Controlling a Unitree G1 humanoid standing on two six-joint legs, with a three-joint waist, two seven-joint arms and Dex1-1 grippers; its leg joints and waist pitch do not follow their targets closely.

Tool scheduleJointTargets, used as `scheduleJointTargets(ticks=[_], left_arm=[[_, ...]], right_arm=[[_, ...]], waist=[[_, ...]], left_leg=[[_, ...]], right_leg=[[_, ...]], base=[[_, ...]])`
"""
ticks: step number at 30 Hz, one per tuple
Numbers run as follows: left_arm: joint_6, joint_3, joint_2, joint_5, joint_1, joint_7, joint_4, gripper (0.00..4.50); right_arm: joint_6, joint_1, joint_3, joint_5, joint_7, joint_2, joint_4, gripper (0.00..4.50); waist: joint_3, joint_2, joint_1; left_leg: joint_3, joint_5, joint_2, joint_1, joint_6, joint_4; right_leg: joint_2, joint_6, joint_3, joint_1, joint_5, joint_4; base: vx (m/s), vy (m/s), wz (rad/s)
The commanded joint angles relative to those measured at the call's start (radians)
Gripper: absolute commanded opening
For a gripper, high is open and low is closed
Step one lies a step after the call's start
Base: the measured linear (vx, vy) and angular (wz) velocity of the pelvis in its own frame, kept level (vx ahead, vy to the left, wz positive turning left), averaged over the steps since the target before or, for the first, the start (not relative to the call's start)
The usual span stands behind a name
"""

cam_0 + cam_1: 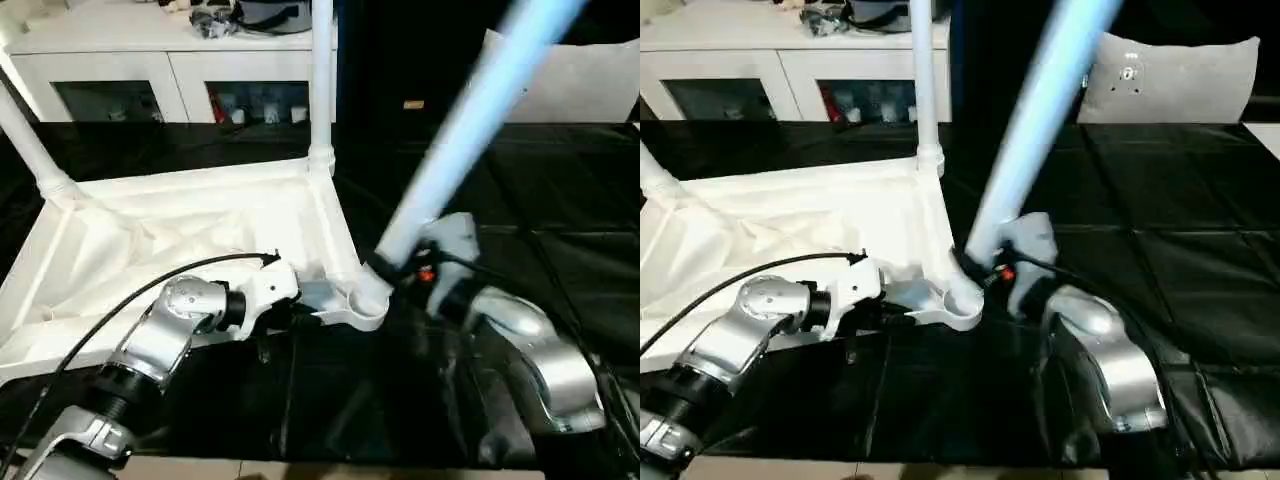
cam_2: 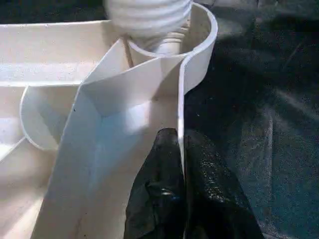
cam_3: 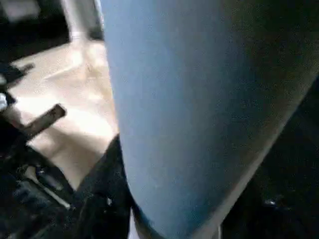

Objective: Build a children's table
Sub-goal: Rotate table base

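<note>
Left gripper (image 2: 179,137): pinched almost shut across the thin side wall of the white plastic rectangular tabletop (image 1: 200,178), one black finger inside the rim and one outside, just beside the round corner socket (image 1: 365,300) nearest the robot on its right. Right gripper (image 1: 405,265): closed partway around the lower end of a long white tapered tube leg (image 1: 470,120), close above that same socket. Held leg tilted, leaning up and away to the right, its ridged tip sitting at the socket mouth in the left wrist view; probably not seated, judging by the lean. Tabletop lying upside down, ribbed underside up, on the large black-covered work surface (image 1: 560,200). Done so far: a second white tube leg (image 1: 321,70) standing upright in the far right corner, a third white tube leg (image 1: 25,135) rising from the far left corner. Left to do, by this reading: straightening and pressing home the held leg, then fitting a fourth at the near left corner, hidden behind the left forearm. Beyond the work surface, a white cabinet (image 1: 150,60) with glass doors.
</note>
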Motion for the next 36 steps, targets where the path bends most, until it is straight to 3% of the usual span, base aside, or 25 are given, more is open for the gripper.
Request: scheduleJointTargets(ticks=[1, 4, 7, 9, 11, 15, 17, 18, 20, 23, 24, 26, 27, 29, 32, 36], left_arm=[[-0.010, -0.020, -0.025, 0.005, 0.007, 0.035, 0.015, 0.00], [0.001, -0.020, -0.028, 0.018, 0.002, 0.059, 0.013, 0.00], [0.029, 0.018, -0.039, -0.015, -0.008, 0.050, 0.032, 0.55], [0.034, 0.032, -0.035, -0.022, -0.008, 0.040, 0.036, 0.62], [0.031, 0.041, -0.030, -0.021, -0.010, 0.035, 0.040, 1.01], [0.014, 0.055, -0.010, -0.013, -0.013, 0.040, 0.056, 1.04], [0.028, 0.059, 0.008, -0.021, -0.012, 0.016, 0.047, 1.04], [0.030, 0.059, 0.012, -0.021, -0.012, 0.012, 0.045, 1.04], [0.025, 0.044, 0.041, -0.013, -0.008, -0.029, 0.045, 1.04], [0.014, 0.029, 0.055, -0.001, -0.010, -0.041, 0.055, 1.04], [0.001, 0.020, 0.062, 0.013, -0.011, -0.042, 0.066, 1.04], [-0.005, 0.012, 0.067, 0.027, -0.014, -0.039, 0.075, 1.04], [-0.002, 0.009, 0.069, 0.028, -0.016, -0.041, 0.071, 1.04], [0.005, 0.007, 0.070, 0.026, -0.019, -0.045, 0.065, 1.04], [-0.001, -0.009, 0.078, 0.052, -0.029, -0.041, 0.080, 1.04], [-0.016, -0.016, 0.083, 0.070, -0.033, -0.035, 0.101, 0.68]], right_arm=[[0.026, -0.035, 0.038, -0.015, 0.028, -0.002, 0.043, 1.87], [0.025, -0.069, 0.058, -0.043, 0.036, -0.008, 0.091, 1.87], [0.031, -0.113, 0.056, -0.057, 0.024, -0.001, 0.154, 1.87], [0.036, -0.123, 0.057, -0.056, 0.025, -0.002, 0.164, 1.87], [0.045, -0.130, 0.058, -0.055, 0.029, -0.005, 0.168, 1.87], [0.066, -0.119, 0.059, -0.050, 0.046, -0.023, 0.133, 1.87], [0.091, -0.111, 0.035, -0.025, 0.052, -0.030, 0.096, 1.87], [0.094, -0.110, 0.031, -0.022, 0.052, -0.031, 0.091, 1.87], [0.097, -0.103, 0.025, -0.021, 0.050, -0.039, 0.077, 1.87], [0.100, -0.096, 0.019, -0.021, 0.046, -0.043, 0.069, 1.87], [0.103, -0.086, 0.015, -0.021, 0.044, -0.046, 0.058, 1.87], [0.111, -0.072, 0.010, -0.016, 0.045, -0.053, 0.037, 1.87], [0.116, -0.063, 0.005, -0.012, 0.045, -0.057, 0.024, 1.87], [0.122, -0.053, -0.002, -0.006, 0.044, -0.062, 0.009, 1.87], [0.128, -0.042, -0.005, 0.001, 0.047, -0.070, -0.002, 1.87], [0.144, -0.035, -0.006, 0.010, 0.053, -0.071, -0.019, 1.87]], waist=[[-0.048, -0.029, 0.002], [-0.050, -0.029, 0.007], [-0.050, -0.036, 0.008], [-0.050, -0.032, 0.011], [-0.050, -0.030, 0.014], [-0.051, -0.040, 0.016], [-0.049, -0.033, 0.019], [-0.048, -0.036, 0.018], [-0.047, -0.025, 0.018], [-0.047, -0.028, 0.014], [-0.048, -0.016, 0.017], [-0.050, -0.024, 0.017], [-0.051, -0.016, 0.018], [-0.050, -0.020, 0.018], [-0.050, -0.012, 0.020], [-0.048, -0.013, 0.020]], left_leg=[[-0.018, -0.121, 0.069, -0.006, 0.043, -0.088], [-0.017, -0.101, 0.071, -0.004, 0.039, -0.088], [-0.015, -0.095, 0.070, -0.005, 0.039, -0.088], [-0.013, -0.116, 0.069, -0.002, 0.030, -0.087], [-0.014, -0.120, 0.072, 0.000, 0.024, -0.089], [-0.016, -0.136, 0.075, 0.000, 0.006, -0.095], [-0.017, -0.148, 0.076, 0.001, 0.000, -0.097], [-0.017, -0.164, 0.075, 0.001, -0.005, -0.098], [-0.019, -0.181, 0.074, 0.001, -0.015, -0.100], [-0.016, -0.194, 0.074, 0.003, -0.021, -0.101], [-0.018, -0.184, 0.072, 0.003, -0.022, -0.100], [-0.016, -0.163, 0.072, 0.001, -0.017, -0.099], [-0.017, -0.143, 0.071, 0.000, -0.012, -0.098], [-0.015, -0.142, 0.072, -0.001, -0.007, -0.098], [-0.016, -0.142, 0.073, -0.001, -0.008, -0.099], [-0.015, -0.173, 0.073, 0.000, -0.012, -0.101]], right_leg=[[-0.076, -0.230, 0.049, 0.039, -0.232, -0.085], [-0.077, -0.223, 0.050, 0.036, -0.202, -0.082], [-0.077, -0.228, 0.049, 0.037, -0.192, -0.080], [-0.079, -0.231, 0.050, 0.034, -0.216, -0.083], [-0.078, -0.231, 0.050, 0.033, -0.196, -0.082], [-0.078, -0.230, 0.050, 0.037, -0.139, -0.077], [-0.078, -0.231, 0.050, 0.036, -0.136, -0.077], [-0.077, -0.229, 0.051, 0.037, -0.146, -0.079], [-0.078, -0.224, 0.051, 0.037, -0.170, -0.082], [-0.077, -0.219, 0.053, 0.036, -0.195, -0.087], [-0.078, -0.223, 0.053, 0.037, -0.187, -0.084], [-0.075, -0.224, 0.052, 0.041, -0.151, -0.084], [-0.075, -0.230, 0.052, 0.042, -0.123, -0.080], [-0.075, -0.237, 0.051, 0.043, -0.120, -0.082], [-0.074, -0.242, 0.050, 0.043, -0.126, -0.082], [-0.075, -0.233, 0.051, 0.041, -0.192, -0.089]], base=[[0.000, 0.000, 0.00], [0.000, 0.000, 0.00], [0.000, 0.000, 0.00], [0.000, 0.000, 0.00], [0.000, 0.000, 0.00], [0.000, 0.000, 0.00], [0.000, 0.000, 0.00], [0.000, 0.000, 0.00], [0.000, 0.000, 0.00], [0.000, 0.000, 0.00], [0.000, 0.000, 0.00], [0.000, 0.000, 0.00], [0.000, 0.000, 0.00], [0.000, 0.000, 0.00], [0.000, 0.000, 0.00], [0.000, 0.000, 0.00]])
